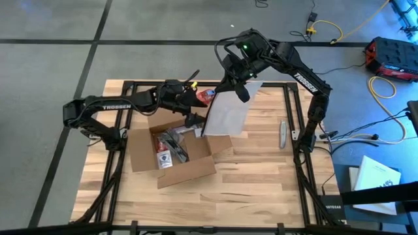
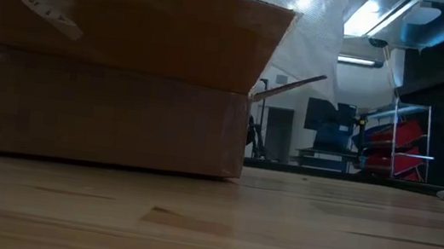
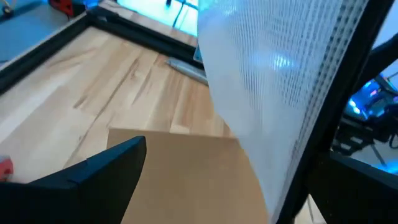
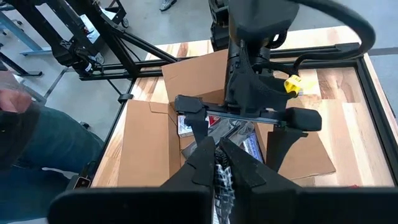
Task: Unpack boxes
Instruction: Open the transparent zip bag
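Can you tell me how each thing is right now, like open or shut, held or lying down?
cardboard box: open, flaps spread, items still inside
clear plastic bag: lifted, hanging from the right gripper
right gripper: shut on the clear plastic bag, above the box
left gripper: open, empty, over the box
small red-and-blue object: lying on the table behind the box

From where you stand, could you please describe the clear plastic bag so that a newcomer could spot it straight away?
Start at the open cardboard box on the wooden table and look at its far right corner. Hanging there above the flap, pinched at its top by the right hand, is the plastic bag. It is the only pale, see-through sheet; most of what's nearby is brown cardboard or dark metal.
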Action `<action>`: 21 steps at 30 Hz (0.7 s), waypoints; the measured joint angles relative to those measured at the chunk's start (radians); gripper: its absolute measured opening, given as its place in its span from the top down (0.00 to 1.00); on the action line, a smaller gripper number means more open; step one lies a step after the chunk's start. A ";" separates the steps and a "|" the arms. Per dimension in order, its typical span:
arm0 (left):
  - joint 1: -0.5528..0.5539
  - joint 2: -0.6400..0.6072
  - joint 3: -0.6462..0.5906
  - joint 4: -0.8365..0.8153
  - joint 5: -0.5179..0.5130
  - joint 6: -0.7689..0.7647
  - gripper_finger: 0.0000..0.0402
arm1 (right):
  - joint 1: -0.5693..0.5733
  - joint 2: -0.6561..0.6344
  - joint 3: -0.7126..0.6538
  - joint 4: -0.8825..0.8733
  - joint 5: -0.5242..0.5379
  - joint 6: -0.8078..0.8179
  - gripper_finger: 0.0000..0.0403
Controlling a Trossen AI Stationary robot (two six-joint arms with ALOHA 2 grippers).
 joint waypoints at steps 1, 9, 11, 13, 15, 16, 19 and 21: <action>0.000 0.003 0.000 0.009 0.000 -0.002 0.02 | 0.000 0.000 0.000 0.002 0.001 0.000 1.00; -0.010 0.035 0.000 0.076 -0.005 -0.010 0.02 | 0.000 0.000 0.000 0.026 0.003 0.000 1.00; -0.015 0.039 0.000 0.116 -0.009 -0.018 0.02 | 0.001 0.000 0.000 0.026 0.001 0.001 1.00; -0.016 0.043 0.000 0.178 -0.022 -0.039 0.02 | 0.001 0.000 0.000 0.025 -0.007 0.004 1.00; -0.016 0.043 0.000 0.234 -0.043 -0.068 0.02 | 0.004 0.003 0.000 0.025 -0.028 0.007 1.00; -0.016 0.043 0.000 0.262 -0.054 -0.073 0.02 | 0.007 0.004 0.000 0.022 -0.035 0.009 1.00; -0.016 0.043 0.000 0.290 -0.089 -0.065 0.02 | 0.018 0.011 0.000 0.024 -0.038 0.009 1.00; -0.016 0.043 0.000 0.276 -0.117 -0.050 0.02 | 0.023 0.014 0.000 0.026 -0.039 0.008 1.00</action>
